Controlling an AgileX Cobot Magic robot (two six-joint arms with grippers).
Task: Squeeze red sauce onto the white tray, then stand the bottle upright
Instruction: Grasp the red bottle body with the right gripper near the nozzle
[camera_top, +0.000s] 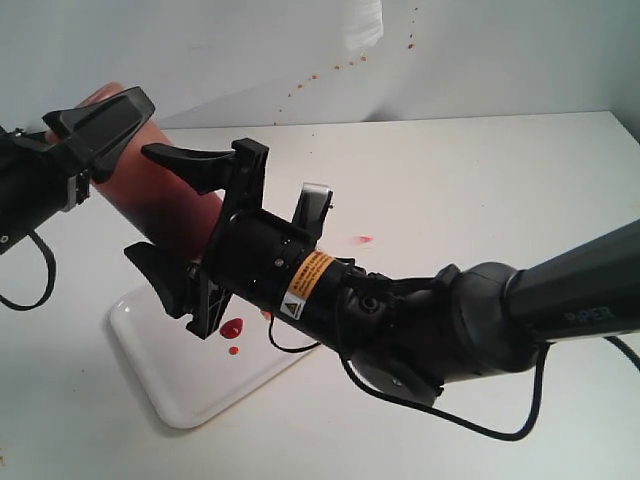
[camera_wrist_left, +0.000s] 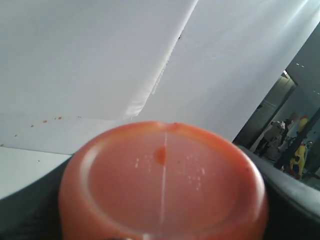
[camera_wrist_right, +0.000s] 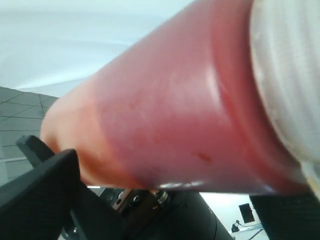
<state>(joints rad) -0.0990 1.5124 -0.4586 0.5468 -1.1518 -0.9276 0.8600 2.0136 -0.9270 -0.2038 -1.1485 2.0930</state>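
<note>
1. Above the white tray (camera_top: 190, 398), the bottle (camera_top: 165, 205) hangs tilted in the air. Its base points up toward my left arm. Its nozzle end points down and is hidden behind my right wrist in the exterior view.
2. My left jaws (camera_top: 100, 138) are clamped on the base end and carry the bottle. The left wrist view shows the round, dished base (camera_wrist_left: 162, 185) bedded between their dark sides.
3. My right jaws (camera_top: 141, 201) straddle the middle of the body, spread wide with one finger on each side. I cannot tell whether they press on it or only stand against it.
4. I judge the wall soft and springy, so it will dent under a pinch and push sauce out. Any hold meant only to carry it should be gentle.
5. It looks smooth and rather slippery. The darker red fill sits toward the low end, so I expect the weight to shift when I tip it upright.
6. The best hold for standing it up is around the plain cylinder at mid-height. That keeps clear of the ribbed pale cap (camera_wrist_right: 285, 75) and leaves the base free to meet the bench (camera_top: 480, 180).
7. The red sauce (camera_top: 232, 327) lies on the tray as a thick, glossy blob with a tinier drop (camera_top: 233, 351) just beside it.
8. The tray is hard, flat white plastic with rounded corners and a low rim. The bench is matte white and carries a faint pink smear (camera_top: 364, 239) well apart from the tray.
</note>
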